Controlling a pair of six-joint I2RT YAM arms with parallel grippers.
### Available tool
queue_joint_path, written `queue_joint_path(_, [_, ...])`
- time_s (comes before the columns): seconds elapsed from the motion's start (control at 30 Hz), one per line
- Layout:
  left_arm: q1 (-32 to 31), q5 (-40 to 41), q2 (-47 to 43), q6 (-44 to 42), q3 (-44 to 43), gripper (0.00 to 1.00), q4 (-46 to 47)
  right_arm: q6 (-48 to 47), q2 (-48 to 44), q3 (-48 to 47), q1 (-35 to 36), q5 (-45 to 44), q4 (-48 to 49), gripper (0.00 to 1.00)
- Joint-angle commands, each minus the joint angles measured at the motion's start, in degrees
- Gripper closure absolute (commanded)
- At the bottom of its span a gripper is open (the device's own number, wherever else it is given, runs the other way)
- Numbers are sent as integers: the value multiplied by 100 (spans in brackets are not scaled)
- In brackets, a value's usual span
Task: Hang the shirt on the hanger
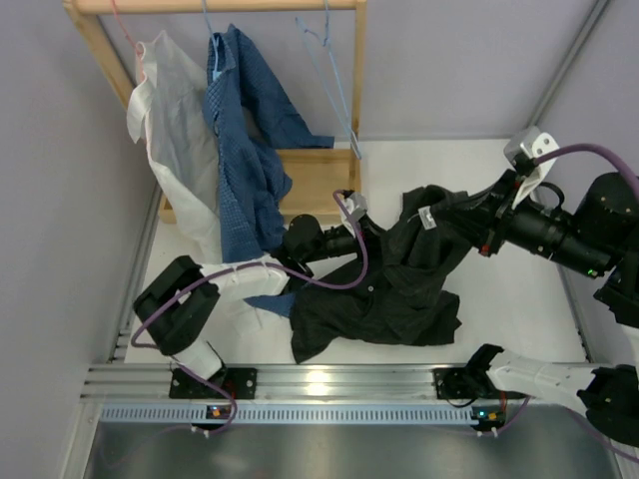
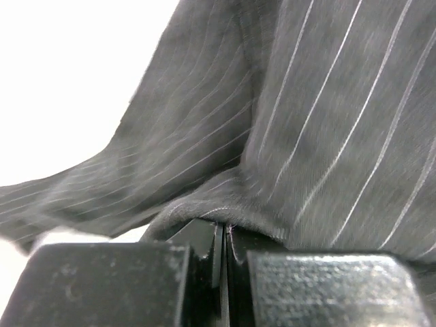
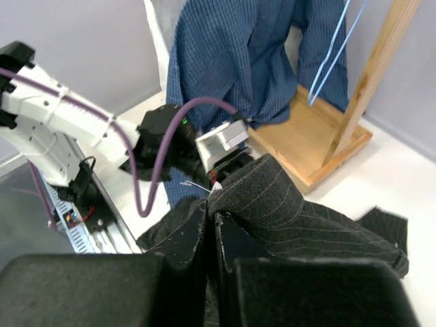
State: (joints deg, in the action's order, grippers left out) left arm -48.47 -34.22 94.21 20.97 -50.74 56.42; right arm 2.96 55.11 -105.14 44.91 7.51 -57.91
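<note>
1. The shirt [image 1: 389,294] lies bunched on the table [image 1: 504,299] just off the wooden rack's [image 1: 357,120] right front corner, its upper edge lifted between the two grippers.
2. The left gripper [image 2: 221,235] is pressed together on a fold of pinstriped cloth, on the side closer to the rack's base.
3. The right gripper [image 3: 211,221] pinches another fold, farther out from the rack.
4. The hanger [image 1: 332,70] hangs from the rack's top bar beside the right post, above and behind the held cloth, well apart from it.
5. To my eye the left arm is nearer the hanger. The held span runs roughly along the rack's front, so the shirt would need to go up and in towards that right post.
</note>
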Motion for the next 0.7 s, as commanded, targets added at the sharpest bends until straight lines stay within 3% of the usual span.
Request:
queue_joint_path(0.0, [-5,1656,-1391,-680,406,100,20,-181,306,-838,45,163,166,100])
queue_joint_path(0.17, [-66,3121,-3291,-1665,715,100,-1559,-426,1088,-2023,45,295,114,100])
queue_joint_path(0.37, [-101,4107,-5523,-1772,793,100,-3171,-367,2371,-3678,53,1208,-89,100])
queue_joint_path(0.5, [-101,4169,-5564,-1579,322,100,-4620,-103,2820,-3610,45,2033,34,100])
queue_joint_path(0.53, [-101,4134,-5406,-1561,250,85,-5023,-59,2864,-3523,53,3053,243,100])
queue_joint_path(0.57, [-101,4212,-5170,-1422,240,77,-5097,167,2873,-3400,80,3734,410,100])
queue_joint_path(0.6, [-101,4256,-5072,-1333,379,55,-5097,239,2865,-3390,141,4750,551,100])
queue_joint_path(0.67, [-93,4196,-4887,-1157,634,36,-4765,-91,2681,-3390,308,5006,361,100])
